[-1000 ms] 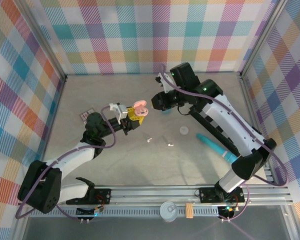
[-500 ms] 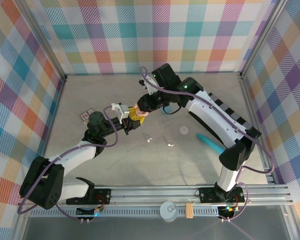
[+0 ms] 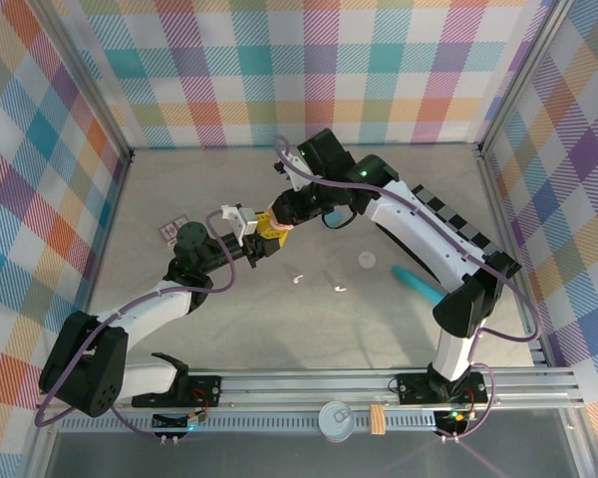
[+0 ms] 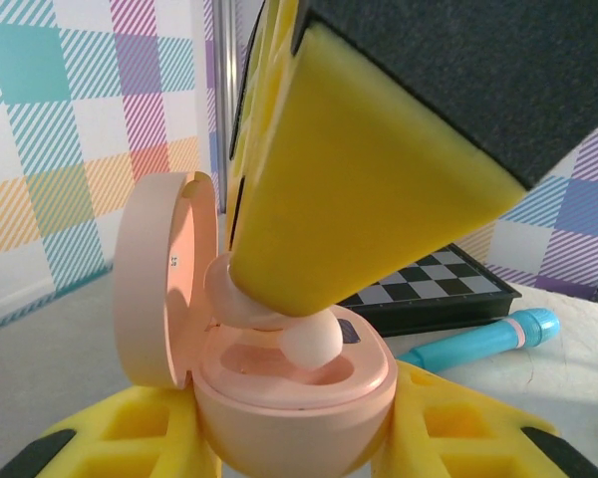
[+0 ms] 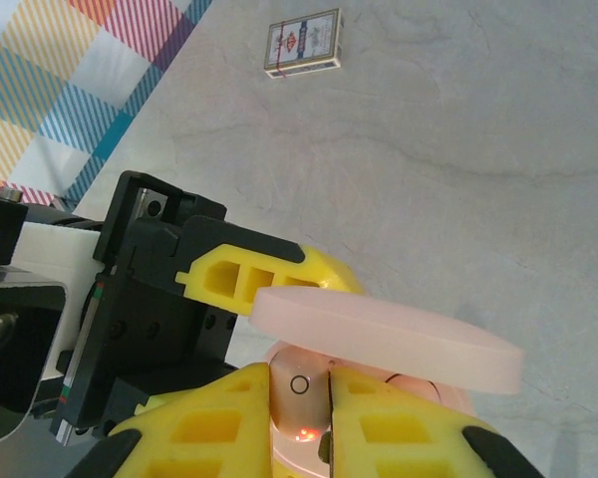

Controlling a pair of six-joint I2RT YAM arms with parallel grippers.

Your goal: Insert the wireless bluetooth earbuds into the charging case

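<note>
The pink charging case (image 4: 299,398) stands with its lid (image 4: 159,279) swung open, and my left gripper (image 4: 294,450) is shut on its body from both sides. A pink earbud (image 4: 311,339) hangs just over the case's well, touching its rim, pinched in my right gripper (image 5: 301,410), which is shut on it. In the right wrist view the earbud (image 5: 301,390) sits between the yellow fingers, under the lid (image 5: 389,334). From above, both grippers meet at the case (image 3: 277,225) in mid-table. Two small white earbuds (image 3: 297,278) (image 3: 340,289) lie loose on the table.
A long teal tube (image 3: 424,287) lies at the right, and a small white disc (image 3: 367,260) is near it. A card pack (image 3: 171,230) lies at the left. A chequered box (image 4: 439,289) sits behind the case. Plaid walls enclose the table.
My right arm has swung left and come down over the open case with the pink earbud. The left arm holds the case in the same place.
</note>
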